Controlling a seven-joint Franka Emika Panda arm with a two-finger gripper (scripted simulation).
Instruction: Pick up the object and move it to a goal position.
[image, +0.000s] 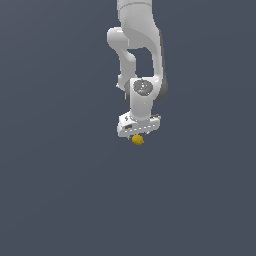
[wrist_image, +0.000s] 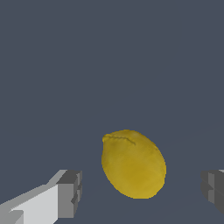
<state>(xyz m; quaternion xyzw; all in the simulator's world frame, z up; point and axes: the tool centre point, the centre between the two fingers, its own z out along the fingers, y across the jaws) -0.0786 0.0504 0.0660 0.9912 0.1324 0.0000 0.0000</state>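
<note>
There is one yellow lemon (wrist_image: 133, 164), one white robot arm (image: 136, 40) carrying one tool (wrist_image: 140, 192), and the tool has two grey fingertips (wrist_image: 70, 192).

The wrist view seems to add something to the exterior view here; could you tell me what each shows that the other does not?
Only the wrist view shows both fingertips spread wide with clear gaps on each side of the yellow lumpy lemon, touching neither. Only the exterior view shows the white arm reaching down, with the gripper directly over the lemon. Both show the lemon and the plain dark grey surface.
</note>
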